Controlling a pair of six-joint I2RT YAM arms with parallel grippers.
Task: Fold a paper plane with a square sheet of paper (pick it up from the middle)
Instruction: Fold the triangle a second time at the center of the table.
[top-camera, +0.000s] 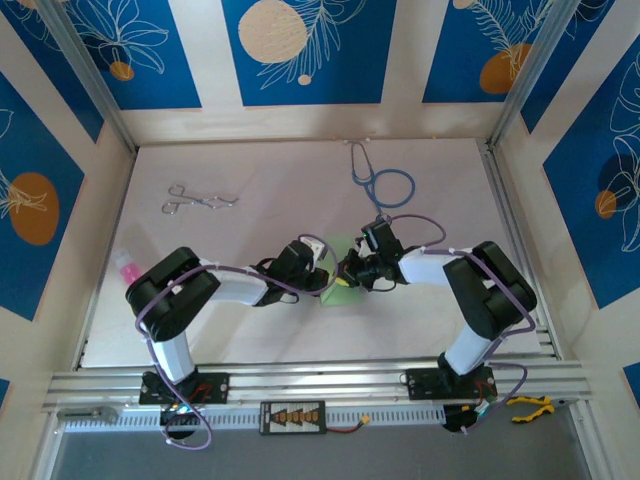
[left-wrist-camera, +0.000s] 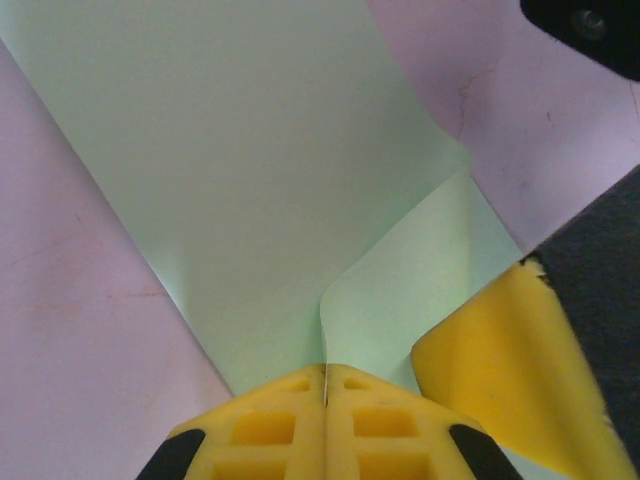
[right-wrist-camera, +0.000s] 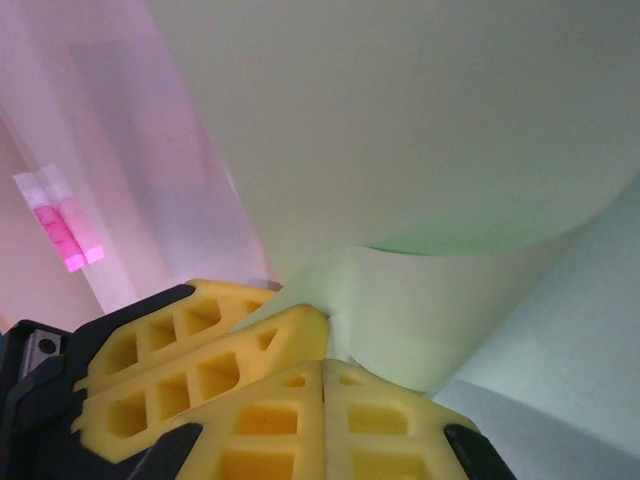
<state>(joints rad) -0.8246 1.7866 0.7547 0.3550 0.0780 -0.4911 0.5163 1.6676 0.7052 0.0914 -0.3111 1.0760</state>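
Blue wall panels (top-camera: 310, 50) with white leaf drawings stood around the pale table (top-camera: 260, 330) while I watched from my station. On the far part of the table lay a blue stethoscope (top-camera: 384, 181), and to the left of it a pair of metal forceps (top-camera: 197, 200). A pink bottle (top-camera: 127, 266) stood near the left edge, beside the left arm.

Both arms reached to the middle of the table, where the 2 grippers met, very near each other. The square sheet of paper (top-camera: 342, 247) was between them, pale green, partly lifted and curved.

From the left wrist camera, the left gripper (left-wrist-camera: 325, 378) had its yellow fingers (left-wrist-camera: 265, 425) pressed together, with a bent edge of the paper pinched in the seam. The rest of the sheet spread away over the table.

From the right wrist camera, the right gripper (right-wrist-camera: 323, 368) also had its jaws pressed together, pinching a curled part of the paper. The left gripper's fingers were just beside it.
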